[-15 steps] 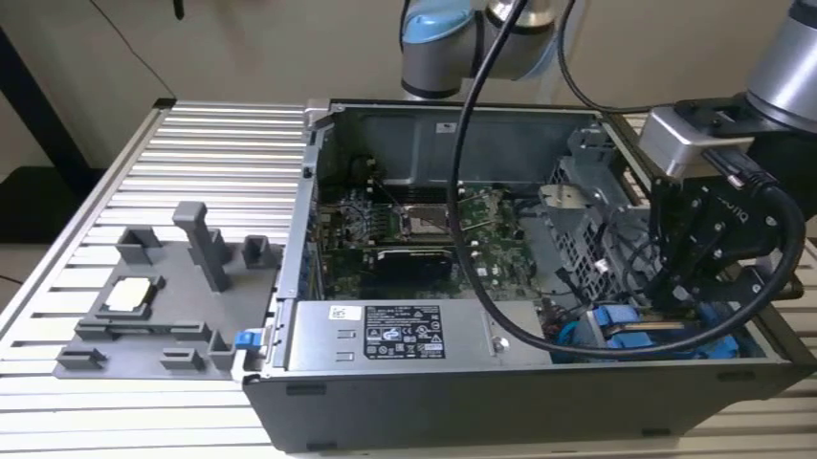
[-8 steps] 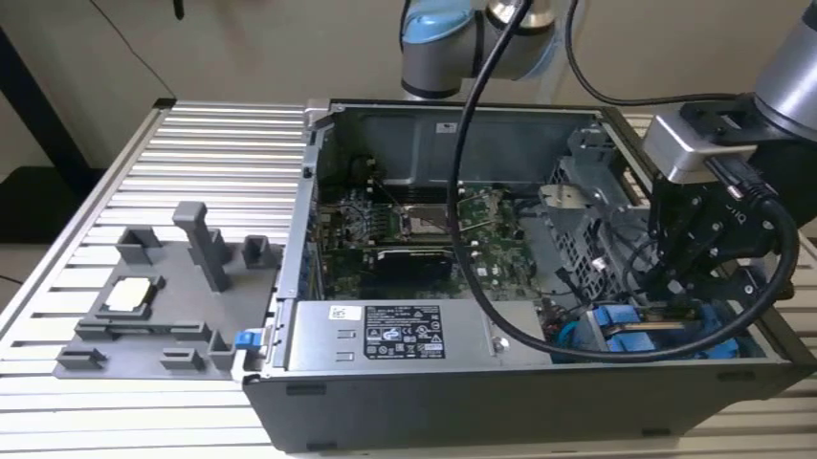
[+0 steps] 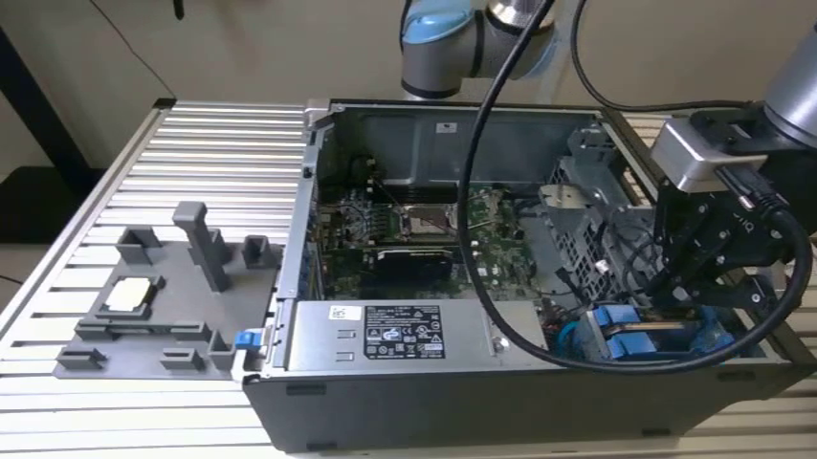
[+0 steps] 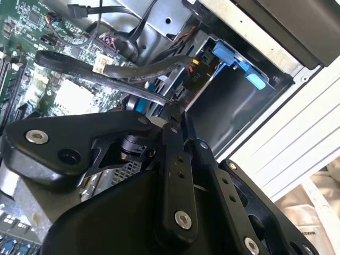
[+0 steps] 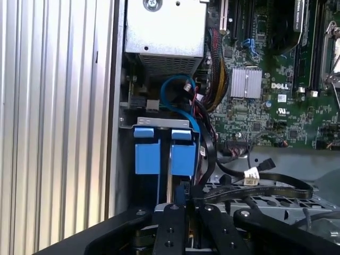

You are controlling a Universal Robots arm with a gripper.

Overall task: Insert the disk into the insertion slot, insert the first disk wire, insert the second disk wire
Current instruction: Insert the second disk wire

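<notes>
The disk (image 3: pixel 623 330) sits in the insertion slot (image 5: pixel 159 123) at the case's near corner on the exterior view's right. Its bright blue carrier (image 5: pixel 183 156) shows as two blue tabs side by side. My gripper (image 3: pixel 667 304) reaches down into the case right over them. In both wrist views its black fingers (image 5: pixel 171 228) come together at the end of a flat black disk wire (image 5: pixel 276 187), and the gripper (image 5: pixel 188 206) looks shut on that end. The wire (image 4: pixel 106 71) arcs back over the motherboard. A grey bay wall (image 4: pixel 228 106) with a blue rail lies just beyond the gripper (image 4: pixel 172 109).
A grey power-supply box (image 3: pixel 383 335) with stickers fills the case's near side. The green motherboard (image 3: pixel 408 225) lies behind it, and a perforated metal cage (image 3: pixel 600 210) stands beside the gripper. Loose cables (image 5: pixel 212 90) crowd the bay. A grey fixture (image 3: pixel 166 287) stands on the slotted table (image 3: pixel 217 143).
</notes>
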